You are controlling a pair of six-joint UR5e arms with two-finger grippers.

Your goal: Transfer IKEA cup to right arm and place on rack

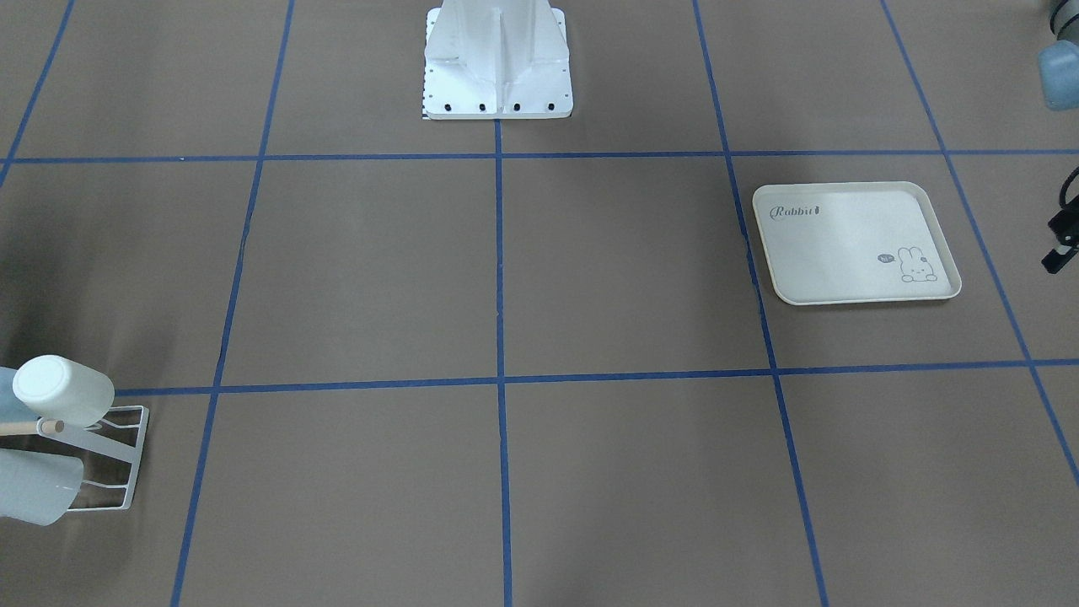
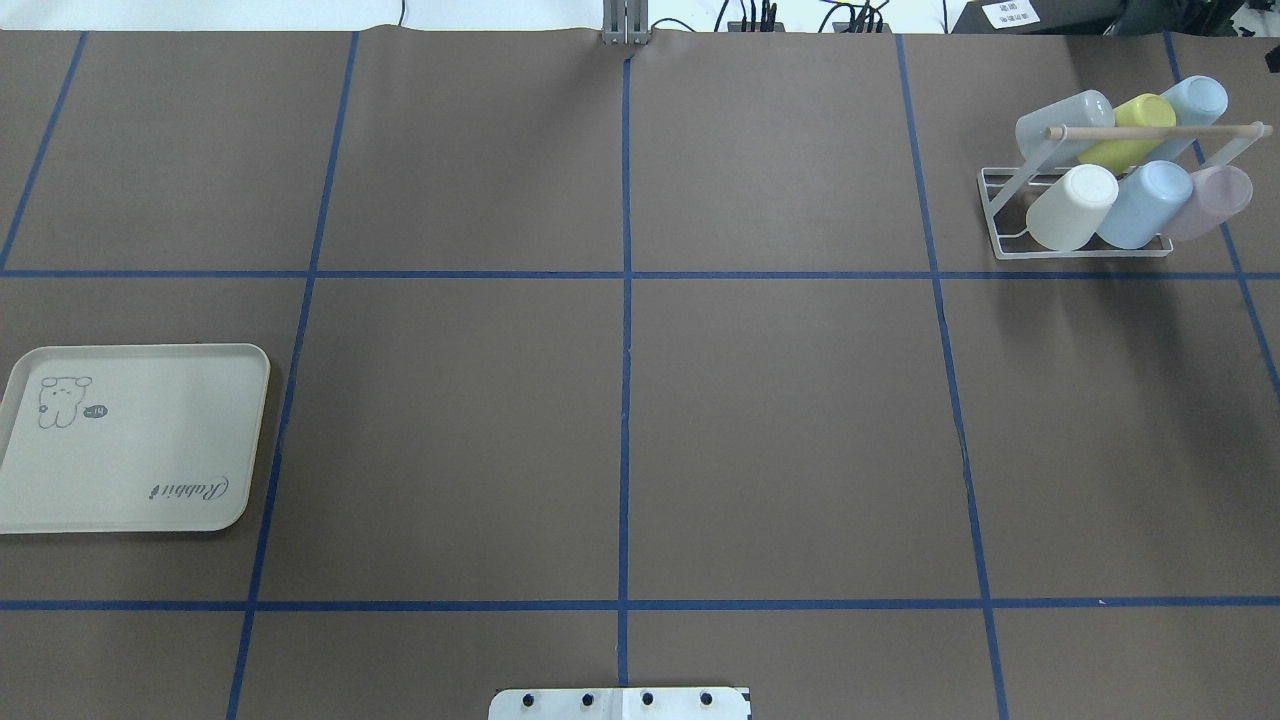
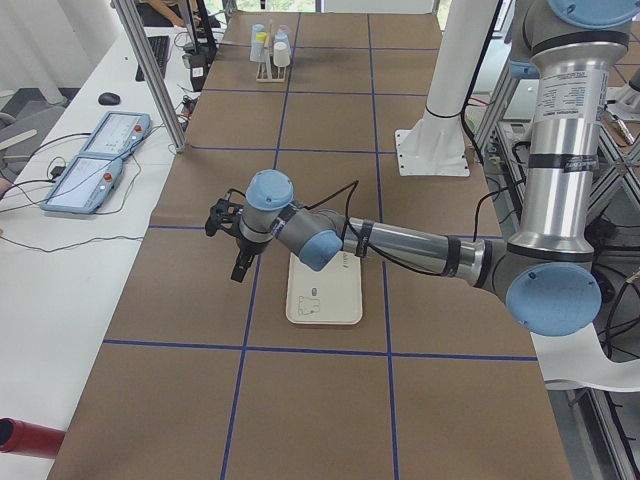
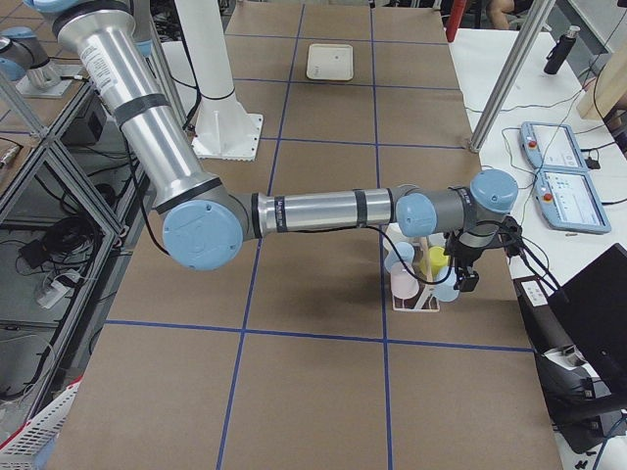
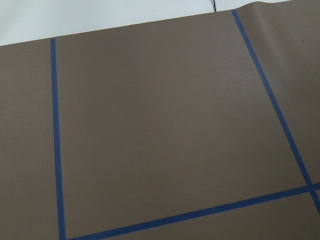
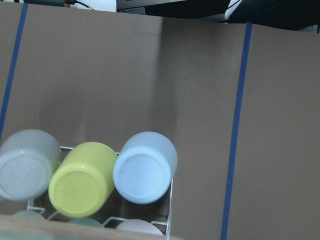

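Observation:
The white wire rack (image 2: 992, 215) with its wooden dowel (image 2: 1150, 130) stands at the far right of the table. Several IKEA cups hang upside down on it: white (image 2: 1070, 208), light blue (image 2: 1140, 203), lilac (image 2: 1205, 200), grey (image 2: 1062, 122), yellow (image 2: 1130, 128) and another blue (image 2: 1195, 100). The right arm's gripper (image 4: 465, 274) hovers just above the rack (image 4: 421, 289); its wrist view looks down on the yellow (image 6: 80, 180) and blue (image 6: 145, 167) cups. My left gripper (image 3: 228, 245) hangs beyond the tray's outer side. Both grippers are open.
The cream rabbit-print tray (image 2: 130, 440) lies bare on the robot's left side. The white base plate (image 1: 497, 101) stands at the table's robot edge. Blue tape lines grid the brown tabletop. Teach pendants (image 3: 95, 170) and cables lie on a side desk.

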